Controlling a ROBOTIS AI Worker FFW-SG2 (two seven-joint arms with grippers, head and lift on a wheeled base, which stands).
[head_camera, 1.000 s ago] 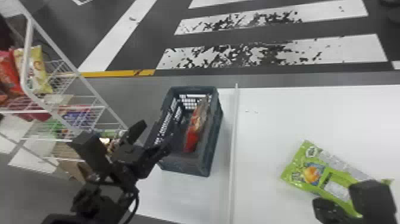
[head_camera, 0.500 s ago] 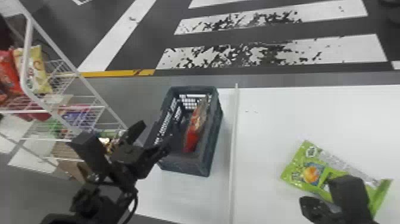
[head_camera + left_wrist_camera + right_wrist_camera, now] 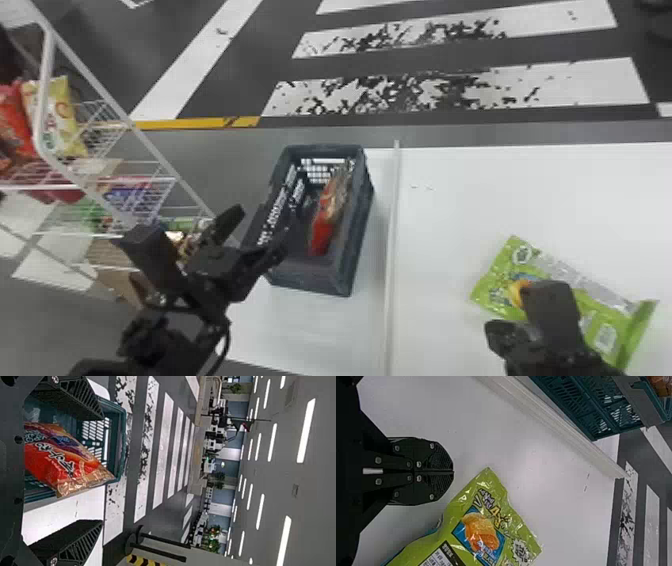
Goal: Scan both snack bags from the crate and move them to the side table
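Lying just beside right end effector (image 3: 496, 331): green bag (image 3: 495, 292).

Bright, even indoor light; ceiling strip lights (image 3: 306, 430) glow white, left wrist view. Soft sheen on white surface (image 3: 562, 502), small glints on green snack bag (image 3: 475, 524).

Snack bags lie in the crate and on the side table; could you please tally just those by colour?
Red snack bag, in the crate: 1
Green snack bag, on the side table: 1
Total: 2
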